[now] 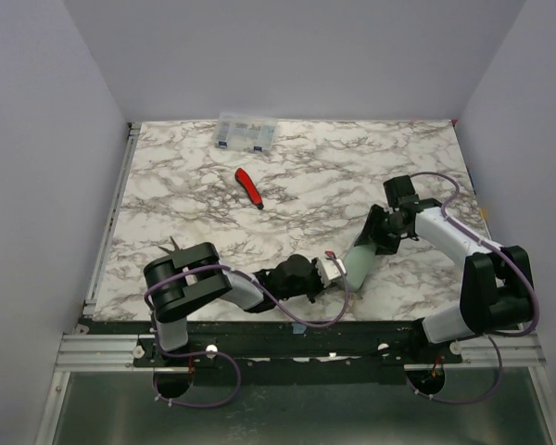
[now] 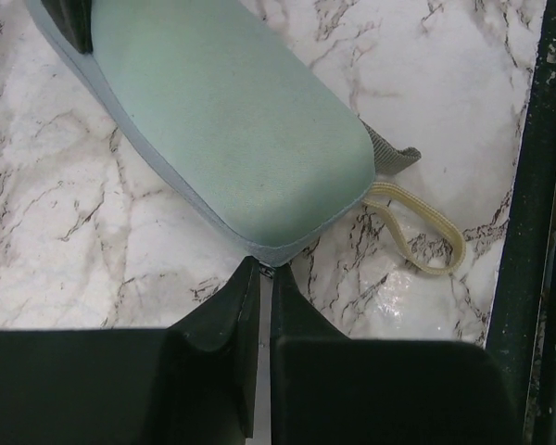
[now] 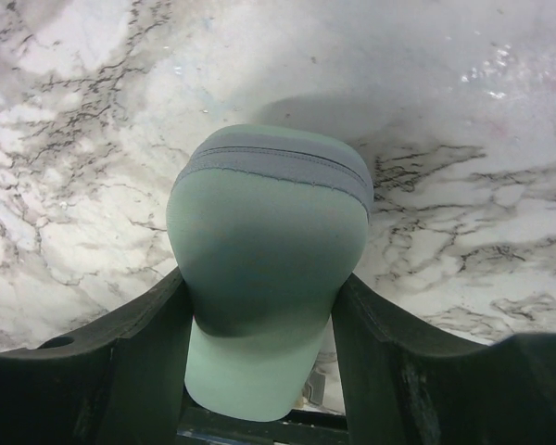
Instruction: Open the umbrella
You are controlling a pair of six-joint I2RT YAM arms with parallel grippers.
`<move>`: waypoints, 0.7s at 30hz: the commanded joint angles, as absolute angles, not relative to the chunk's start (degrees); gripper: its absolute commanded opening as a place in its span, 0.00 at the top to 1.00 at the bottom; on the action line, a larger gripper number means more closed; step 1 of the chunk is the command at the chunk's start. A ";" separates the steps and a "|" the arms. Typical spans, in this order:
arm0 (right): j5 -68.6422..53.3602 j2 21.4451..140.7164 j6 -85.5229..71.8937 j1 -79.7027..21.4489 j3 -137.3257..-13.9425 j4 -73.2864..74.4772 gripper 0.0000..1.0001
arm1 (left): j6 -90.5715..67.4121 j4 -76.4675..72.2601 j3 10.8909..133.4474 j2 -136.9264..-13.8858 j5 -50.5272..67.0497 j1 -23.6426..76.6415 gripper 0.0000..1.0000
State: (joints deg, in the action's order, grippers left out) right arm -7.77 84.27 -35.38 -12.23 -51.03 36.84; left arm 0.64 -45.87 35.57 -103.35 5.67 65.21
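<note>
On the marble bench, near its front edge, lies the umbrella, likely light and soft in a slippery sleeve, best held around its firm body as the right fingers grasp it, while the left fingers, clenched, touch its hem beside the strap.

- The ground between my arms is blocked: the umbrella lies slanted there in its green sleeve. The right gripper is clamped on both its sides and the left gripper is pinched at its hem.
- A strap loop lies flat between the sleeve end and the black table edge. I see only a narrow lane there.
- The screwdriver sits mid-table, well apart from both arms, with open marble all round it.
- The plastic box sits at the back edge. The back right quarter is passable.
</note>
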 commanded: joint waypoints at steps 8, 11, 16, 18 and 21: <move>-13.55 80.72 -19.99 -20.56 -48.87 32.10 0.99 | 12.05 -49.83 33.67 -100.93 8.67 64.56 1.00; -13.89 80.60 -18.76 -22.20 -48.78 31.65 0.99 | 14.05 -50.03 34.12 -101.32 8.86 64.27 1.00; -14.26 80.60 -18.84 -23.18 -48.45 31.73 0.99 | 10.64 -47.41 36.73 -102.17 7.18 61.92 1.00; -14.45 80.55 -18.93 -23.53 -48.32 31.78 0.99 | 9.11 -46.57 37.41 -102.17 6.35 60.96 1.00; -14.05 80.49 -19.17 -23.58 -48.08 31.62 0.99 | 8.48 -46.78 37.46 -101.89 7.04 60.22 1.00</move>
State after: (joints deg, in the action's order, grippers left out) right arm -10.39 81.30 -19.79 -22.37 -49.89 29.45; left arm 9.78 -45.93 35.48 -102.39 9.45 61.98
